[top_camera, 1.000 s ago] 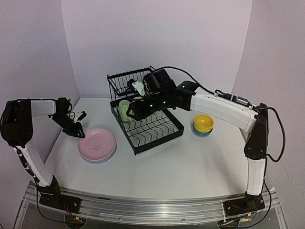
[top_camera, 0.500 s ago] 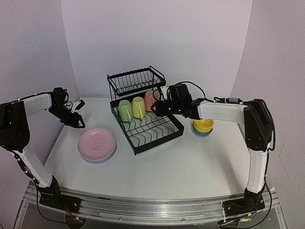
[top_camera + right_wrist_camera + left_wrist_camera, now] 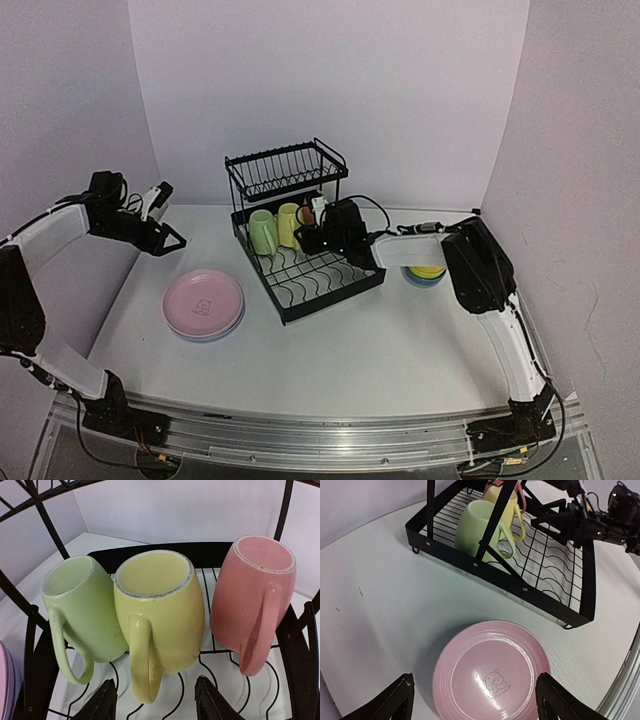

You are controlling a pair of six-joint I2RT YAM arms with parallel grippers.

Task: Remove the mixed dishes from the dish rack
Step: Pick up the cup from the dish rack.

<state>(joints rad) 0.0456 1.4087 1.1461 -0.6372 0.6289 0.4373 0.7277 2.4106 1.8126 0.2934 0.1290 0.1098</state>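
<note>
Plates (image 3: 204,303), pink on top, are seen from above stacked near the table's (image 3: 350,350) left edge, with the dish rack (image 3: 335,295) set toward the back edge and bowls (image 3: 430,272) piled off its right end. From the left wrist, the left gripper (image 3: 475,677) is held wide apart and empty above the plates, clear of the pile. From the right wrist, the right gripper (image 3: 155,692) is shown parted, nothing clamped, lined up on the yellow mug's (image 3: 160,610) handle; green mug (image 3: 80,605) and pink mug (image 3: 250,595) are seen inverted beside it in the rack, presumably for draining.
</note>
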